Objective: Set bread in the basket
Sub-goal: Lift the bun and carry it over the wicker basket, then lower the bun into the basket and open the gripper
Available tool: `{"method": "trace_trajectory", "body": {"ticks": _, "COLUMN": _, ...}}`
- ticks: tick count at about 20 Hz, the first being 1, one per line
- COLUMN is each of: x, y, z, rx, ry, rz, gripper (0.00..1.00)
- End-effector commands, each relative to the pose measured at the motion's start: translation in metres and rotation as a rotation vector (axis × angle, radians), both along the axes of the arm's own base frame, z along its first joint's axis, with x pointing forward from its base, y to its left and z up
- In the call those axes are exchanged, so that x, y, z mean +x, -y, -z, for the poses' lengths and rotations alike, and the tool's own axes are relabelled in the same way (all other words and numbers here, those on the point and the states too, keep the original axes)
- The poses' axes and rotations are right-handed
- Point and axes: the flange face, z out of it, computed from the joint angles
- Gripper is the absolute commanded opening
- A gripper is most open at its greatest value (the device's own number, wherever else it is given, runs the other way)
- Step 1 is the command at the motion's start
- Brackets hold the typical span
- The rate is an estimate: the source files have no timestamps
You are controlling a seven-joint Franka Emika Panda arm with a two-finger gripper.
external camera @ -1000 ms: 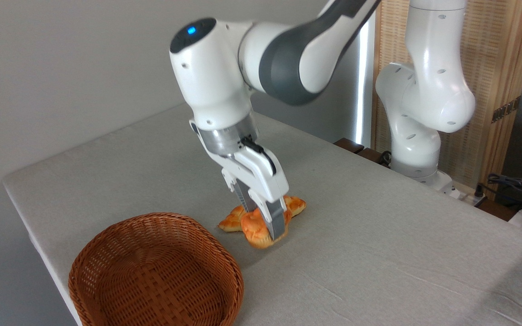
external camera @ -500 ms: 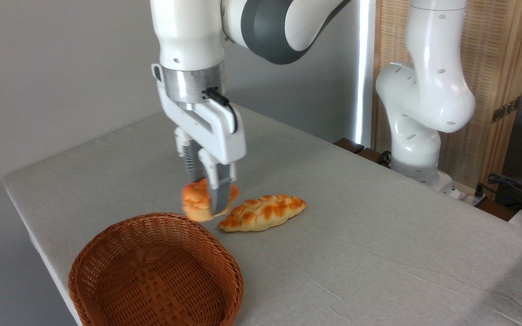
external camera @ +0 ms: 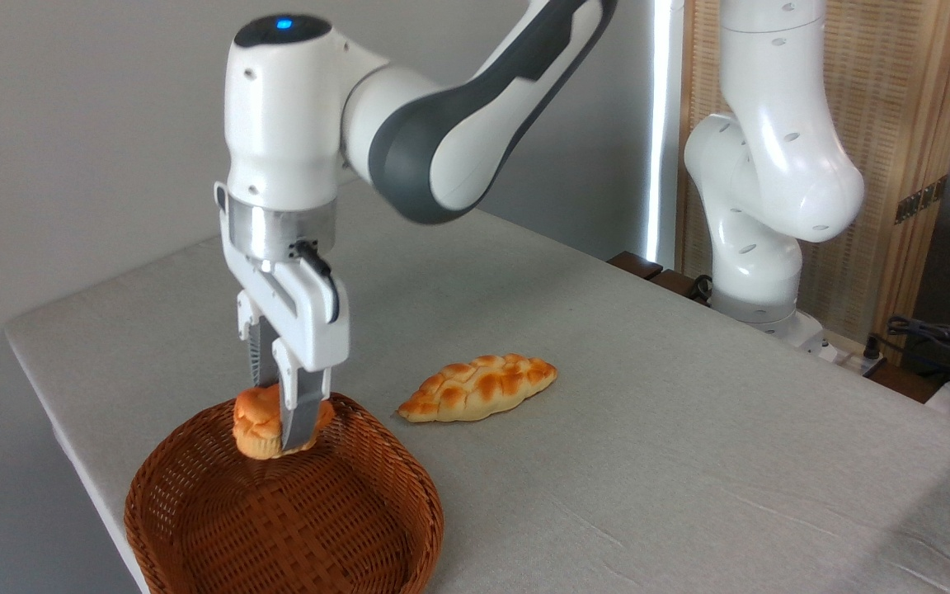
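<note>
Grey cloth-covered table [external camera: 648, 429], plain wall behind, wooden screen at the right. Bread [external camera: 265, 422]: small orange-golden bun, pinched between the fingers of the gripper [external camera: 281, 412], jaws closed on its sides. It hangs clear of any surface, over the back part of the basket [external camera: 195, 511], roughly level with the far rim. Can't tell for sure from this one view whether it sits fully inside the rim line or just behind it.

Basket is empty, near the table's front-left corner. Braided loaf [external camera: 479, 386] lies flat on the cloth just right of the basket, apart from it, not involved.

Step in hand, as I read it: transport done or nearly done, placement pending. Next move calls for a bit more travel toward the basket centre, then a short descent and release. Risk: opening this near the far rim could let the bun catch the wicker edge and roll out onto the table.
</note>
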Motion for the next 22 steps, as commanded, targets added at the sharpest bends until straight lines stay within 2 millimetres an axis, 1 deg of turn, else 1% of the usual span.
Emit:
{"method": "trace_trajectory", "body": {"ticks": 1, "x": 0.008, "y": 0.004, "z": 0.003, "rx": -0.015, "ry": 0.015, "rz": -0.017, "gripper": 1.00}}
{"method": "trace_trajectory", "body": {"ticks": 8, "x": 0.009, "y": 0.003, "z": 0.005, "rx": -0.015, "ry": 0.013, "rz": -0.020, "gripper": 1.00}}
{"method": "trace_trajectory", "body": {"ticks": 10, "x": 0.008, "y": 0.001, "z": 0.001, "rx": -0.017, "ry": 0.021, "rz": -0.023, "gripper": 1.00}}
{"method": "trace_trajectory", "body": {"ticks": 11, "x": 0.007, "y": -0.002, "z": -0.006, "rx": -0.020, "ry": 0.029, "rz": -0.030, "gripper": 1.00}}
{"method": "trace_trajectory", "body": {"ticks": 13, "x": 0.001, "y": -0.004, "z": -0.032, "rx": -0.041, "ry": 0.064, "rz": -0.062, "gripper": 1.00}}
{"method": "trace_trajectory", "body": {"ticks": 15, "x": -0.008, "y": -0.007, "z": -0.054, "rx": -0.048, "ry": 0.083, "rz": -0.072, "gripper": 1.00}}
{"method": "trace_trajectory", "body": {"ticks": 17, "x": -0.019, "y": -0.019, "z": -0.066, "rx": -0.048, "ry": 0.038, "rz": -0.073, "gripper": 1.00}}
{"method": "trace_trajectory", "body": {"ticks": 18, "x": -0.023, "y": -0.030, "z": -0.075, "rx": -0.050, "ry": 0.033, "rz": -0.085, "gripper": 1.00}}
{"method": "trace_trajectory", "body": {"ticks": 19, "x": -0.029, "y": -0.041, "z": -0.088, "rx": -0.056, "ry": 0.039, "rz": -0.100, "gripper": 1.00}}
{"method": "trace_trajectory", "body": {"ticks": 20, "x": -0.034, "y": -0.049, "z": -0.093, "rx": -0.044, "ry": 0.028, "rz": -0.102, "gripper": 1.00}}
{"method": "trace_trajectory", "body": {"ticks": 22, "x": -0.043, "y": -0.062, "z": -0.090, "rx": 0.019, "ry": -0.037, "rz": -0.090, "gripper": 1.00}}
